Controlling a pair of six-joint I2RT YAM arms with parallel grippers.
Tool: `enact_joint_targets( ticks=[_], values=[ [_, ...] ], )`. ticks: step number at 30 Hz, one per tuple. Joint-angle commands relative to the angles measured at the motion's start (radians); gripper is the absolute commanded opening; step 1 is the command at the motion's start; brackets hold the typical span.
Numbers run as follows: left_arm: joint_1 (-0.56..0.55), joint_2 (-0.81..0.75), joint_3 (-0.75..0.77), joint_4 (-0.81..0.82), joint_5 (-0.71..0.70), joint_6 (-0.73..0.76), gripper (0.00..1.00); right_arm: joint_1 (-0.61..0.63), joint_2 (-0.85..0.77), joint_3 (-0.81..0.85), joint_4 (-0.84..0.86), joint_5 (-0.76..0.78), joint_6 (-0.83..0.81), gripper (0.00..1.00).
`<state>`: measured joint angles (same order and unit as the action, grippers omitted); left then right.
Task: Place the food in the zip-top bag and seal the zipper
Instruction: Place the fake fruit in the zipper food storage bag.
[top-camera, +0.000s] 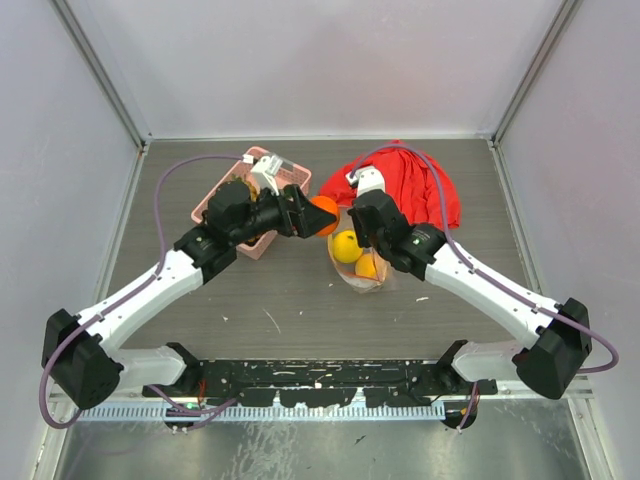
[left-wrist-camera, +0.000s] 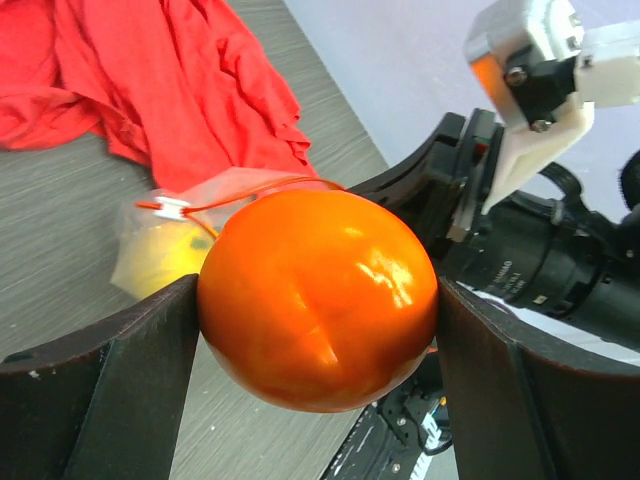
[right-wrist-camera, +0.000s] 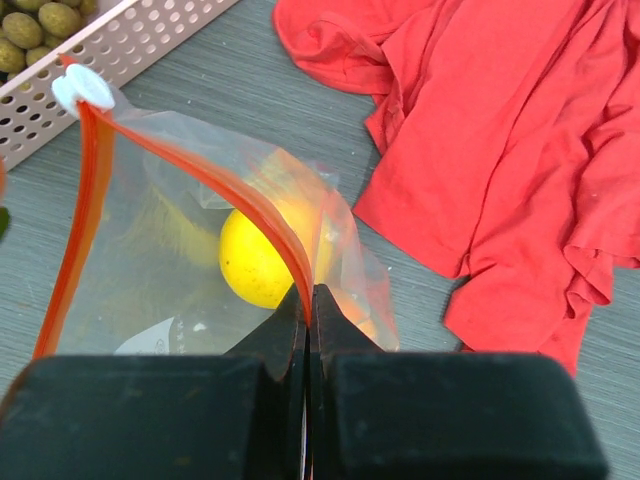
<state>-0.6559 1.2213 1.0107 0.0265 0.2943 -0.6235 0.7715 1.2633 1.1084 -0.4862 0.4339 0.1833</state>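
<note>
Your left gripper is clamped on the orange, one finger on each side. It holds the orange off the table, between the pink basket and the zip-top bag, right next to the bag's mouth.

Your right gripper has its jaws together, pinched on the zipper partway along one side of the mouth.

- **Zipper:** from that pinch, its long axis runs up and away to the white slider, which sits at the end nearest the basket.
- **Mouth:** the two halves of the strip are apart. One arcs straight to your jaws and the other drops down the left side, so the mouth gapes. It is lifted and points toward the orange.
- **Bag in the top view:** the long axis runs from the mouth at the grippers back toward the arm bases. The closed end rests on the table.
- **Food:** two yellow fruits are inside the bag. The berries are in the basket.
- **Red cloth:** it lies crumpled just beyond the bag on the right.
</note>
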Motion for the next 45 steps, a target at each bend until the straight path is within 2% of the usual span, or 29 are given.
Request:
enact_joint_targets(
  ticks=[1,9,17,28,34,38,45],
  values=[
    [-0.036,-0.028,-0.037,0.216,-0.036,-0.048,0.46,0.007,-0.02,-0.014,0.079,-0.035,0.045,0.01],
    [-0.077,-0.006,-0.131,0.365,-0.09,-0.043,0.46,0.006,-0.018,-0.028,0.121,-0.071,0.085,0.01],
    [-0.093,0.029,-0.184,0.376,-0.117,-0.006,0.48,0.007,-0.025,-0.027,0.127,-0.068,0.093,0.01],
    [-0.108,0.041,-0.179,0.225,-0.142,0.061,0.55,0.006,-0.032,-0.024,0.13,-0.08,0.093,0.01],
    [-0.169,0.098,-0.119,0.141,-0.179,0.124,0.64,0.006,-0.022,-0.024,0.143,-0.101,0.099,0.02],
    [-0.194,0.112,-0.097,0.107,-0.206,0.147,0.74,0.006,-0.025,-0.028,0.144,-0.103,0.1,0.02],
    [-0.241,0.086,-0.09,0.12,-0.232,0.139,0.76,0.006,-0.028,-0.036,0.155,-0.115,0.11,0.02]
  ],
)
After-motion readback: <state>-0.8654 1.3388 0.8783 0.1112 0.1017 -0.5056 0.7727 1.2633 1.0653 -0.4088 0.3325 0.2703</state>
